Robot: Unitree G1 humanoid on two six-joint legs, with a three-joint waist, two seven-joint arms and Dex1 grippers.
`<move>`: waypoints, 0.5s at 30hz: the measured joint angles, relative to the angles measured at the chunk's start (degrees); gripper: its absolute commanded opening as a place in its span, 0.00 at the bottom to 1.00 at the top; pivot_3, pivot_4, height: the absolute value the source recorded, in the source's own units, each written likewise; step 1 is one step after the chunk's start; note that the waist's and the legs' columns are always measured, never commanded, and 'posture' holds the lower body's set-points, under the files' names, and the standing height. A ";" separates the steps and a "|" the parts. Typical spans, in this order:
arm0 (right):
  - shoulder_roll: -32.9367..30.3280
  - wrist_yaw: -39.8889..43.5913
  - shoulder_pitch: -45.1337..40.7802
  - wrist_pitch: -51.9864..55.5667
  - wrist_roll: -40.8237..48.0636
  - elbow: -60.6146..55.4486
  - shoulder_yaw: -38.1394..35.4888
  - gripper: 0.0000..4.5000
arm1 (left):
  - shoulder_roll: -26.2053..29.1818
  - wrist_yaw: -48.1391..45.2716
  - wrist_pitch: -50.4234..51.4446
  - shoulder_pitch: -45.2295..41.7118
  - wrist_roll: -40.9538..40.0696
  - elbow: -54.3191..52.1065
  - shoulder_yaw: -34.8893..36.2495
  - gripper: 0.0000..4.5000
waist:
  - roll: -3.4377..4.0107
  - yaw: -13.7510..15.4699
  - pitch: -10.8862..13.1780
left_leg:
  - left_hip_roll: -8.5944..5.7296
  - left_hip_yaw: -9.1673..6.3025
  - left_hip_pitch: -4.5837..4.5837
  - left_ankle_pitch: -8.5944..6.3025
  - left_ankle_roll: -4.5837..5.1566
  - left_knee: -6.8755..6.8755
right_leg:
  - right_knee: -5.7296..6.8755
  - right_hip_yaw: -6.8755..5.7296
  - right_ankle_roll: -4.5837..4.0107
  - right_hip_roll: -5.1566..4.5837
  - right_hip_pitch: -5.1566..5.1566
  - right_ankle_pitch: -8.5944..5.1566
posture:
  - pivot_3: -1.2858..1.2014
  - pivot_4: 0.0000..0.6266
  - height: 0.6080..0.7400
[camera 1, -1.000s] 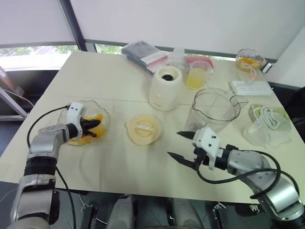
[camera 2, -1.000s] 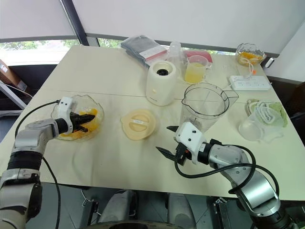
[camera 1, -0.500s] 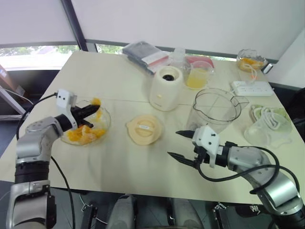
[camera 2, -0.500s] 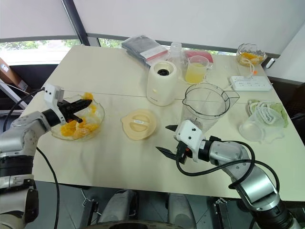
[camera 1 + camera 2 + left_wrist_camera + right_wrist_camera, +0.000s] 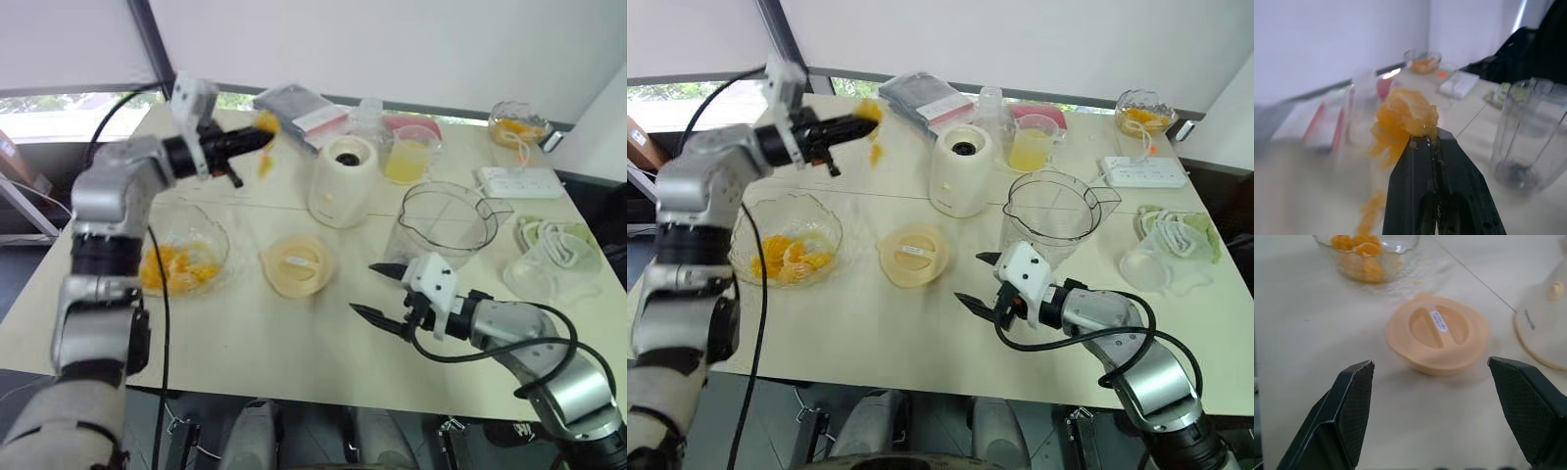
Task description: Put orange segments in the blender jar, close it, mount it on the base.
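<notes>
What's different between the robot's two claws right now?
The left gripper is shut on an orange segment; the right gripper is wide open and holds nothing. The left gripper is high above the table, while the right gripper hangs low over it, beside the peach lid. Both have two black fingers.

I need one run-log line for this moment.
left claw: shut on orange segment, aloft | right claw: open, facing lid | blender jar: empty
</notes>
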 measured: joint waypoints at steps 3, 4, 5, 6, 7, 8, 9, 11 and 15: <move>0.07 -1.41 1.12 0.00 -0.49 -0.40 -0.54 0.87 | -4.52 -3.89 -5.52 -9.84 1.83 10.05 -1.53 0.00 | 0.01 -0.22 0.00 | 0.02 0.01 -0.01 -0.03 0.04 -0.02 | -0.07 0.01 0.01 0.02 0.00 -0.01 | 0.52 0.24 1.00; 0.15 -2.04 1.74 0.00 -0.66 -0.73 -0.93 0.87 | -6.75 -5.01 -7.35 -13.37 2.31 14.44 -1.57 0.00 | 0.01 -0.23 0.01 | 0.02 0.01 -0.03 -0.04 0.06 -0.02 | -0.08 0.01 0.01 0.03 0.00 -0.01 | 0.52 0.24 1.00; 0.26 -2.69 2.24 0.00 -0.90 -0.90 -1.21 0.87 | -9.14 -5.75 -9.23 -16.78 2.85 18.94 -1.64 0.00 | -0.01 -0.24 0.02 | 0.03 0.01 -0.06 -0.04 0.08 -0.02 | -0.11 0.01 0.01 0.05 -0.01 -0.01 | 0.52 0.24 1.00; 0.42 -3.06 2.34 0.01 -0.96 -1.02 -1.32 0.87 | -10.35 -6.22 -10.34 -18.47 3.06 21.11 -1.65 0.00 | 0.00 -0.29 0.02 | 0.02 0.02 -0.06 -0.06 0.10 -0.02 | -0.13 0.02 0.01 0.05 -0.01 -0.01 | 0.52 0.24 1.00; 0.66 -3.76 2.77 0.01 -1.08 -1.32 -1.61 0.87 | -12.37 -7.08 -12.21 -21.19 3.31 24.79 -1.48 0.00 | 0.00 -0.43 0.02 | 0.03 0.02 -0.06 -0.08 0.13 -0.02 | -0.15 0.04 0.02 0.06 -0.02 -0.01 | 0.52 0.24 1.00; 0.73 -4.24 3.07 0.01 -1.29 -1.57 -1.71 0.87 | -14.05 -7.71 -13.62 -23.13 3.61 27.24 -1.39 0.00 | 0.01 -0.53 0.02 | 0.04 0.03 -0.06 -0.10 0.17 -0.03 | -0.15 0.05 0.02 0.07 -0.02 -0.01 | 0.52 0.24 1.00; 0.92 -4.95 3.61 0.06 -1.51 -2.04 -1.83 0.87 | -16.17 -8.26 -15.42 -25.02 4.03 30.17 -1.27 0.00 | 0.00 -0.48 0.02 | 0.05 0.01 -0.06 -0.11 0.19 -0.04 | -0.15 0.05 0.03 0.10 -0.03 -0.02 | 0.52 0.24 1.00; 1.23 -5.83 4.27 0.12 -1.63 -2.94 -1.91 0.87 | -18.83 -9.05 -17.60 -26.87 4.39 33.21 -1.14 0.00 | 0.01 -0.43 0.03 | 0.07 -0.01 -0.06 -0.12 0.20 -0.04 | -0.13 0.05 0.03 0.12 -0.04 -0.02 | 0.52 0.24 1.00; 1.57 -8.40 6.71 1.02 -2.63 -5.70 -2.24 0.87 | -25.04 -10.17 -22.01 -29.82 5.45 38.78 -0.28 0.00 | 0.01 -0.37 0.03 | 0.09 -0.02 -0.07 -0.12 0.21 -0.05 | -0.13 0.06 0.02 0.14 -0.05 -0.03 | 0.52 0.24 1.00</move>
